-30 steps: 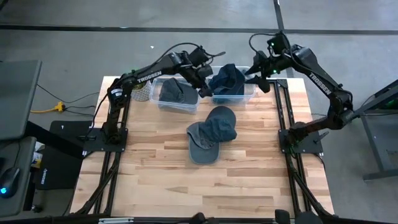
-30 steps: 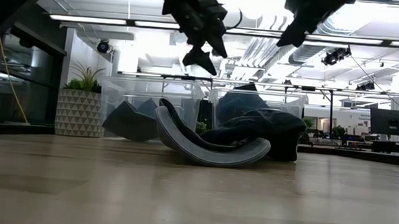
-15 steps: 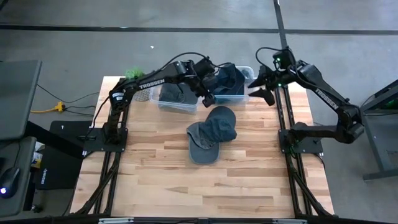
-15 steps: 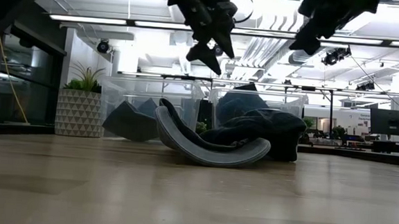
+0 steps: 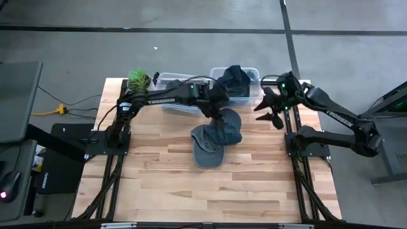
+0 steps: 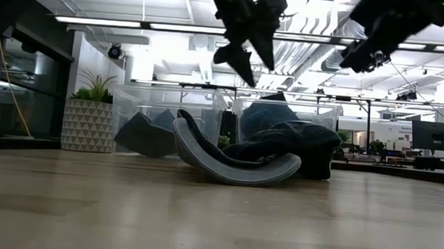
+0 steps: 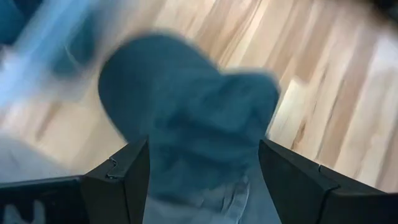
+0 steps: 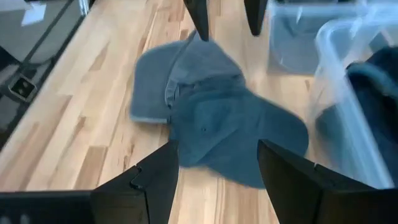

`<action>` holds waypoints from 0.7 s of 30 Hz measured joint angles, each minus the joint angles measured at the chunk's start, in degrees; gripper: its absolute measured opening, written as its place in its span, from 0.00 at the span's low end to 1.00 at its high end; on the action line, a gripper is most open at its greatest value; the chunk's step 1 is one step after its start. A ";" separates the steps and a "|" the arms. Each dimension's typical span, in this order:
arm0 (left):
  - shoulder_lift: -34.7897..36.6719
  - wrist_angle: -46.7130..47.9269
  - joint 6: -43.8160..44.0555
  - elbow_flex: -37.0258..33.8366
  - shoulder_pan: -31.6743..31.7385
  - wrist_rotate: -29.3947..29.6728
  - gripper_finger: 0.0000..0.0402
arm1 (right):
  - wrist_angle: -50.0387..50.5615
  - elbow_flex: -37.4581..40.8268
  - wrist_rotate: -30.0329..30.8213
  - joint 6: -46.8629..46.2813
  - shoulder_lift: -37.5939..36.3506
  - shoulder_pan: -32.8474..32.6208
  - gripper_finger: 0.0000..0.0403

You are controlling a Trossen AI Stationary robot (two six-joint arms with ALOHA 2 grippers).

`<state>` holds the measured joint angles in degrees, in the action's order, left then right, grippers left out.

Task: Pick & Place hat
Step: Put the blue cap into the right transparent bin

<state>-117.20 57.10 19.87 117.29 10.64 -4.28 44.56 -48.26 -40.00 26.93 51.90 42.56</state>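
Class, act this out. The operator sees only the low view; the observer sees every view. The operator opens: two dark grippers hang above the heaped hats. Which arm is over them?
Observer: The left gripper. In the high view it hangs over the dark blue denim cap.
Operator: Is it open?
Observer: Yes. In the left wrist view its fingers stand wide apart, either side of that cap.
Operator: And the other one?
Observer: The right gripper is open over the table's right side, beside the clear plastic bin.
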 joint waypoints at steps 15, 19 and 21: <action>-7.26 -0.43 0.33 0.27 -4.19 2.16 0.60 | -21.33 19.49 21.10 -5.92 -8.49 -20.18 0.52; -8.09 0.99 -0.85 -0.11 -4.27 3.98 0.60 | -28.70 23.18 26.16 -19.14 -7.65 -23.95 0.52; -7.61 0.55 -1.87 0.22 -4.27 4.90 0.60 | -31.97 24.65 26.26 -24.41 -7.26 -25.12 0.52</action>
<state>-124.81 57.65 18.00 117.51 6.37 0.62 12.59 -23.61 -13.74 2.52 44.64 17.44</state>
